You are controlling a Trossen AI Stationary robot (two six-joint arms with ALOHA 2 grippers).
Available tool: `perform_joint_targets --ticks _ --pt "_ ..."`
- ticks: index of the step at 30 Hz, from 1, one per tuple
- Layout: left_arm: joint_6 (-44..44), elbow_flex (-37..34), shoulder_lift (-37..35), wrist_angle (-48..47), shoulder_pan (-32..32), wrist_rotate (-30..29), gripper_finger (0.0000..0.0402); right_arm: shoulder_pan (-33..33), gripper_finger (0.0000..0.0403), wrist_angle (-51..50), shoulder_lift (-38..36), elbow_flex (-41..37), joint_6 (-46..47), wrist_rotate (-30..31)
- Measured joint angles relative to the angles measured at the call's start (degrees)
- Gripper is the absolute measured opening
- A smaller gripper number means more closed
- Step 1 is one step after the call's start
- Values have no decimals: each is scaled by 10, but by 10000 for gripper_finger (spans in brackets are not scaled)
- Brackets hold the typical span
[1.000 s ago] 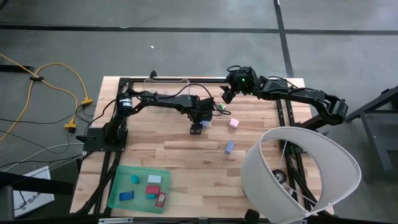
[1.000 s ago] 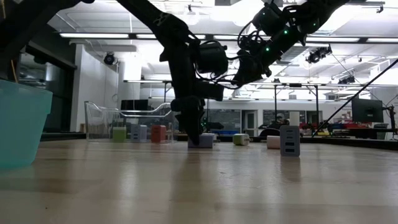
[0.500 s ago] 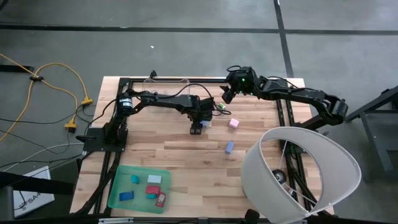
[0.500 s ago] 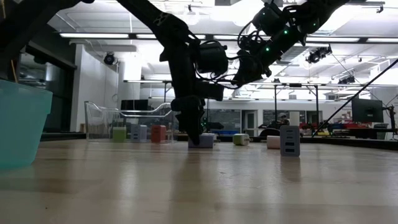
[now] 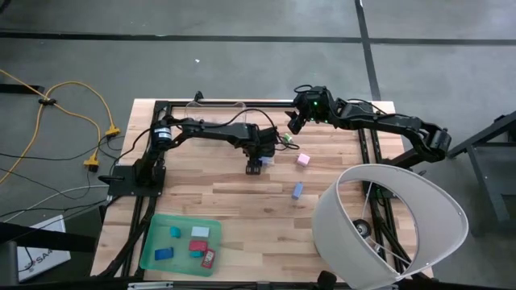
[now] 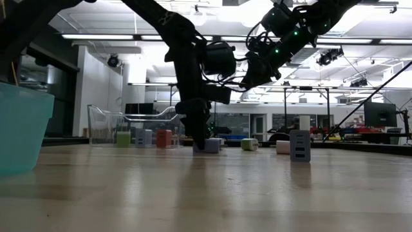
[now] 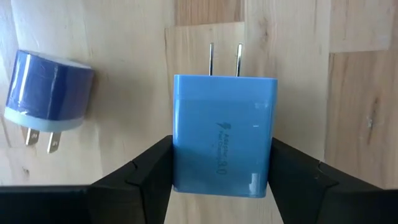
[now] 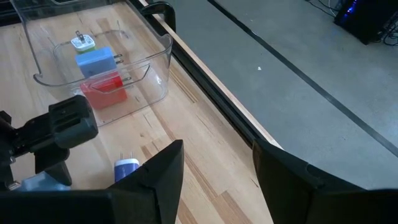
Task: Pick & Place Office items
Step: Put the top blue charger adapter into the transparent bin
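- Left tool (image 5: 255, 167) down at surface (image 5: 242, 201) centre, slightly toward 12 o'clock; fingers (image 7: 146, 171) sit either side of blue charger (image 7: 222, 134), prongs pointing away from wrist. Fingers at or very near its sides; firm grip can't be told.
- Low view: left tool (image 6: 199, 143) tip at surface level, against the charger (image 6: 211, 145).
- 2nd charger, dark blue w/ white base (image 7: 46, 93), lies just beside the first, apart from it.
- Right tool (image 5: 293, 123) hangs above surface toward 12–1 o'clock, fingers (image 8: 158, 177) apart, nothing between them.
- Clear bin (image 8: 152, 59) at 12 o'clock edge holds white/green plug (image 8: 81, 42), blue block (image 8: 94, 61), red block (image 8: 102, 92).
- Pink piece (image 5: 303, 159) at approx 2 o'clock of left tool, near it.
- Light blue piece (image 5: 297, 190) at approx 4 o'clock of left tool, further off.
- Small green piece (image 5: 285, 138) between the two tools, near right one.
- Green tray (image 5: 153, 242) at 7 o'clock corner w/ several items in it: teal, white, red, blue.
- Low view: grey multi-port block (image 6: 300, 146) stands upright on surface, well apart from left tool.
- White lampshade (image 5: 395, 221) covers the 4–5 o'clock corner in high view.
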Motion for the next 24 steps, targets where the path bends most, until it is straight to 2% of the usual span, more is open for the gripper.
perform_joint_targets --ticks 12,24 --pt "-18 0 -58 -54 -21 -32 211 0 180 0 0 0 0 0" --pt "-77 0 -105 -121 -29 -63 211 0 180 0 0 0 0 0"
